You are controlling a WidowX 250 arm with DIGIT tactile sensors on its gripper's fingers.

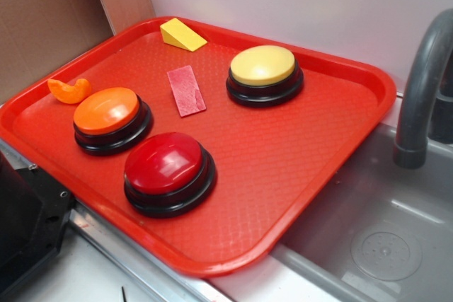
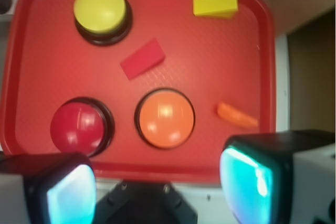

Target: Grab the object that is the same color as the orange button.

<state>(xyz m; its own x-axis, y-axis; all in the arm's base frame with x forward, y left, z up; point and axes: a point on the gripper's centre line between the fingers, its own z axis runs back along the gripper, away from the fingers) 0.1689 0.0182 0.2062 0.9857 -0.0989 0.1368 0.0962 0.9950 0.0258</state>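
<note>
- Gripper (image 2: 157,182): two black-cased fingers with pale bluish pads at the bottom of the wrist view, spread wide apart, nothing between them; hovering high over the near edge of the glossy red plastic tray (image 1: 368,79), probably to survey everything before committing.
- Target: small glossy orange crescent-shaped piece (image 1: 69,90), resting on the tray floor hard by the left rim in the exterior view, just beside the large round orange domed button on a black base (image 1: 111,117), apart from it.
- In the wrist view, same crescent (image 2: 237,115) near the tray's right edge, above the right finger (image 2: 262,177); orange button (image 2: 165,118) between crescent and the red domed button (image 2: 79,127).
- Distractors spread across the tray, apparently to force a colour match: yellow domed button (image 1: 264,72) toward the far side, yellow wedge-shaped block (image 1: 182,35) against the far rim, flat red rectangular slab (image 1: 186,90) mid-tray.
- Hard to make out: wrist view soft and blurred, crescent curve reading only as a short streak; red slab low in contrast against the tray.
- Cut off: only a dark scrap of the arm at the exterior view's top left corner, gripper itself out of that view; grey curved faucet (image 1: 423,97) and grey sink basin (image 1: 389,245) partly cropped at right.
</note>
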